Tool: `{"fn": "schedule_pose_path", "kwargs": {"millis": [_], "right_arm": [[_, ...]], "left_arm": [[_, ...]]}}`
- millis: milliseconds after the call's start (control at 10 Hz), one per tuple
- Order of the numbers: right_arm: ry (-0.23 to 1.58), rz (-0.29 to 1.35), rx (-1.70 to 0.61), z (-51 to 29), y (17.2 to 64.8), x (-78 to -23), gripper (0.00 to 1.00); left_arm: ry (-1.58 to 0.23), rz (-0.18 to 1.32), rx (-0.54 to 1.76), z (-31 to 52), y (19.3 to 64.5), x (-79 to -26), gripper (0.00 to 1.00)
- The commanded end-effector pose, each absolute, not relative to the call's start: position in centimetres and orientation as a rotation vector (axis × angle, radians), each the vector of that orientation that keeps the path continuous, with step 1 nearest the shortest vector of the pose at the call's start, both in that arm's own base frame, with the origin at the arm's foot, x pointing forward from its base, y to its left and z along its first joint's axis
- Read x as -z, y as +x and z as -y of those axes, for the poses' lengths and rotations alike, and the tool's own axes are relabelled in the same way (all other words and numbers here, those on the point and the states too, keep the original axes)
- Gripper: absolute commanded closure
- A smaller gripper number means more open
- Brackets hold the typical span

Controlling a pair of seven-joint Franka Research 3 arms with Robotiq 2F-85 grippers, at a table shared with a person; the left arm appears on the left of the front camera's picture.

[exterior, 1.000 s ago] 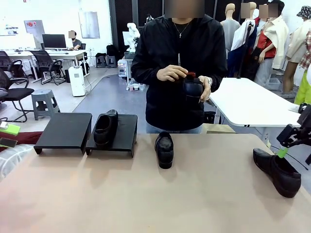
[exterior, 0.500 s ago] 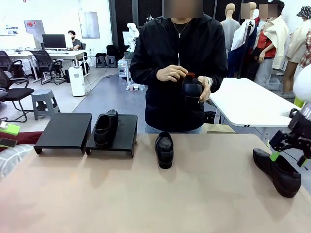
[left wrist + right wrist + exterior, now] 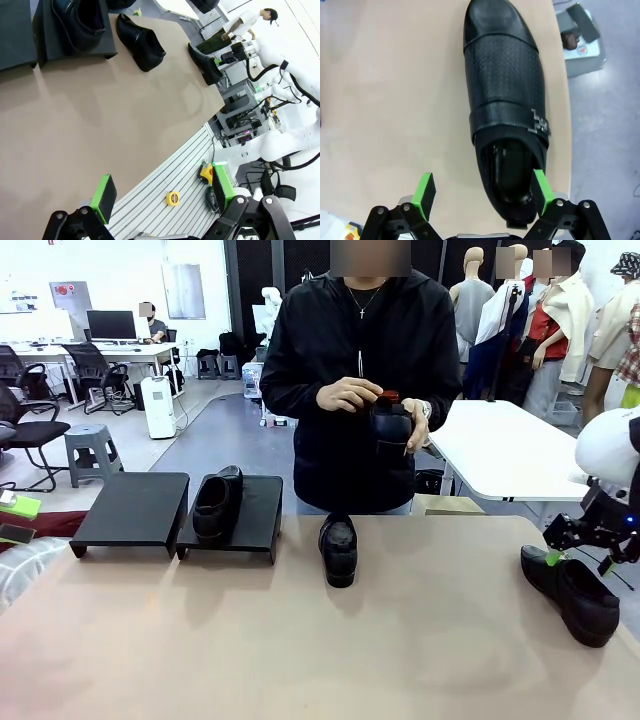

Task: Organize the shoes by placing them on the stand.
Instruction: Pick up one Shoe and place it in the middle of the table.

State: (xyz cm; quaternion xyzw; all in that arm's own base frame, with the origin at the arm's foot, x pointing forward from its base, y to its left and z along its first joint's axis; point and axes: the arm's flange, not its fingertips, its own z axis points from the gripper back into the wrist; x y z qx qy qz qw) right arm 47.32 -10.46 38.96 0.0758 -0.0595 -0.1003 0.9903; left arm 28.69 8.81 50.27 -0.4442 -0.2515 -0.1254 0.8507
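Right gripper (image 3: 578, 558): jaws wide, nothing held, poised over the heel end of the right-hand shoe (image 3: 572, 592). From its wrist camera the green pads (image 3: 425, 190) flank the heel opening. Whether they touch the leather I cannot tell.
Right-hand shoe: on the table (image 3: 300, 660) near its right edge, toe far-left, heel near-right.
Left gripper (image 3: 164, 192): jaws wide, holding nothing, high over the near table edge, well apart from every shoe.
Middle shoe (image 3: 338, 548): on the table at centre, just right of the stand (image 3: 135, 505), toe toward the far side.
Stand: far left, two platforms side by side.
Racked shoe (image 3: 215, 505): on the right platform's left half.
Fourth shoe (image 3: 392, 430): in the person's hands (image 3: 350, 393), beyond the far edge.
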Motion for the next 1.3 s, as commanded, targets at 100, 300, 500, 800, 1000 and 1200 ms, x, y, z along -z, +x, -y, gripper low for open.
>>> {"fn": "schedule_pose_path", "kwargs": {"millis": [100, 300, 500, 800, 1000, 1200], "right_arm": [[0.175, 0.080, 0.232, 10.1, 49.4, -37.9, 0.00], [0.181, 0.064, 0.239, 9.7, 50.0, -37.0, 0.00], [0.202, 0.028, 0.233, 9.0, 49.9, -35.7, 0.00], [0.203, 0.019, 0.234, 8.4, 49.4, -36.1, 0.00], [0.177, 0.000, 0.221, 7.8, 49.7, -35.1, 0.00], [0.183, -0.016, 0.204, 7.7, 49.7, -35.0, 0.59]], "left_arm": [[-0.952, 0.552, 0.281, -8.8, 28.8, -50.3, 0.00], [-0.952, 0.552, 0.281, -8.8, 28.8, -50.3, 0.00], [-0.952, 0.552, 0.281, -8.8, 28.8, -50.3, 0.00], [-0.952, 0.552, 0.281, -8.8, 28.8, -50.3, 0.00], [-0.952, 0.552, 0.281, -8.8, 28.8, -50.3, 0.00], [-0.952, 0.552, 0.281, -8.8, 28.8, -50.3, 0.00]]}}
